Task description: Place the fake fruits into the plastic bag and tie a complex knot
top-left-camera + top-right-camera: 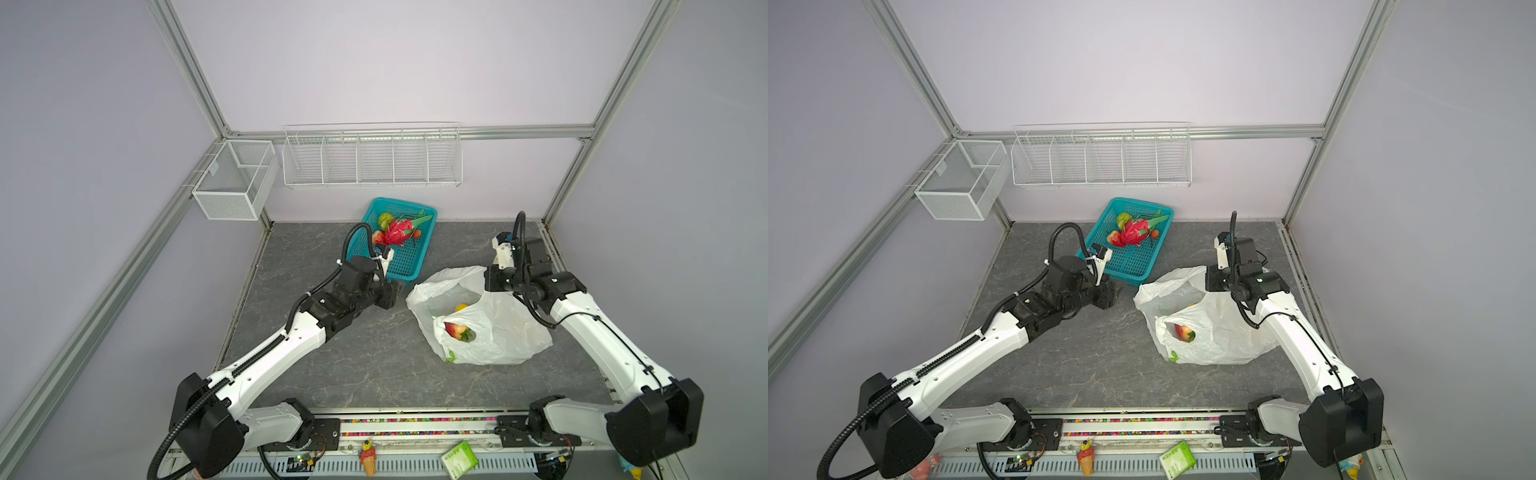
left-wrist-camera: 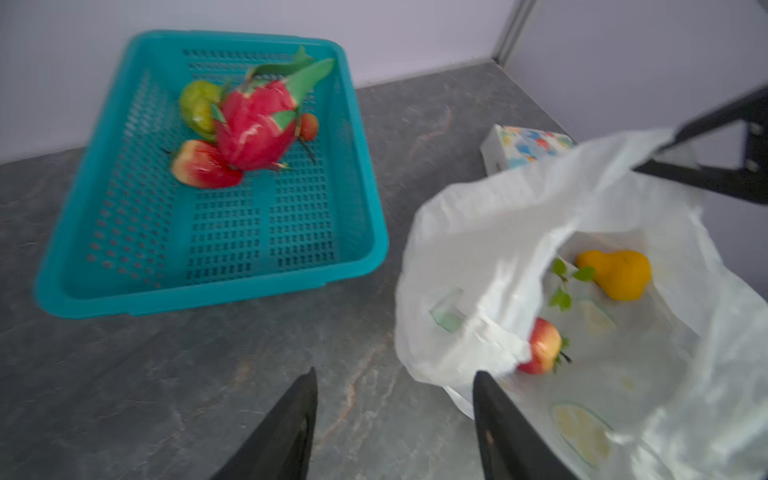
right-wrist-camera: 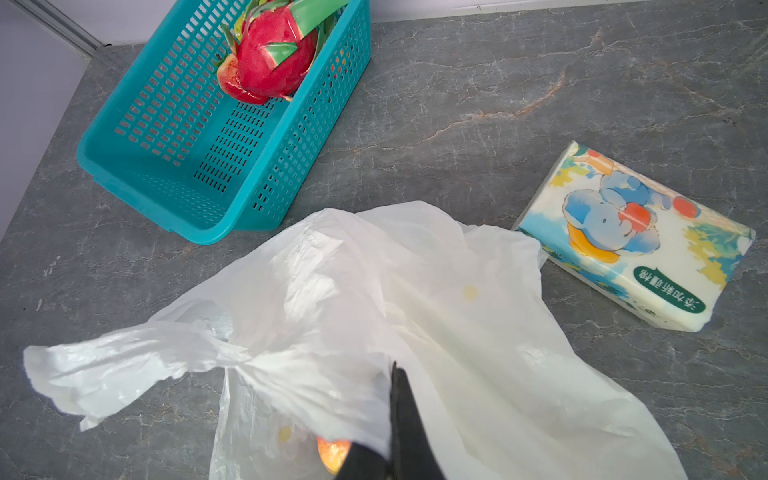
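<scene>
Grey marble-veined bench (image 1: 353,365) is carrying a teal perforated plastic basket (image 1: 405,259) and a crinkled translucent white plastic bag (image 1: 503,336).
Right end effector (image 3: 397,374) is pinching the bag's thin rim; left end effector (image 2: 395,372) is hovering beside the bag, jaws parted and empty. Inside the bag are lying a glossy red-and-yellow peach-like fruit and a yellow pear-shaped fruit (image 2: 615,274); a scaly pink-red dragon fruit (image 1: 398,232) is resting in the basket.

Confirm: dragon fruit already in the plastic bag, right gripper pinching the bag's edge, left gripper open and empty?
No. The dragon fruit lies in the teal basket, not in the plastic bag; the left wrist view shows it. The rest holds: right gripper pinches the bag's edge, left gripper open and empty.
</scene>
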Robot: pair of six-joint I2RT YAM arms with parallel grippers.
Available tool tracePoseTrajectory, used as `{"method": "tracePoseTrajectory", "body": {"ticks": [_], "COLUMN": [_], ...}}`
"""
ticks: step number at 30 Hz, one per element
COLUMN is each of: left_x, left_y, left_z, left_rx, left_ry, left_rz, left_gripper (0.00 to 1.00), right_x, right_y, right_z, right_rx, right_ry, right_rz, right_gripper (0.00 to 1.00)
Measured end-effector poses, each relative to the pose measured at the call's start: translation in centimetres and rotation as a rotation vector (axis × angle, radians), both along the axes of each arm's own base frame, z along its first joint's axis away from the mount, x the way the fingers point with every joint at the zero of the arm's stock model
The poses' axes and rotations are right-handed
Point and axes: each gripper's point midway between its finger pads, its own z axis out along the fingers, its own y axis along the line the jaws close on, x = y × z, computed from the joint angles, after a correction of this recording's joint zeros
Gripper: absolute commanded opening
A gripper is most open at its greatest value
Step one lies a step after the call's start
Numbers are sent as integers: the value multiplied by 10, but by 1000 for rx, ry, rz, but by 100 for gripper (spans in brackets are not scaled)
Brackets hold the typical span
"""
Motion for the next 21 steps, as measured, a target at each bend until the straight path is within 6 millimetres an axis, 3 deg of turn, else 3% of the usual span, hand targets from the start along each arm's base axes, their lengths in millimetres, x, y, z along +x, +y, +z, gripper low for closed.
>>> {"method": "tracePoseTrajectory", "body": {"ticks": [4,9,17,21], "left_x": [69,141,214,232], "left_y": [13,8,14,15], "left_z": [-4,-31,-68,-85], "left_rx": [63,174,358,442], "left_ry": [-17,-13,-3,3], "left_rz": [159,230,262,252], "left_gripper": [63,65,66,67], "right_x": [0,0,1,1], "right_y": [0,-1,-2,-2], "right_z": [0,0,0,-1], "right_rx": [0,-2,-2,-5], "right_ry": [0,-1,-1,2], "right_rz": [0,1,-2,-2], "right_gripper": [6,6,6,6]}}
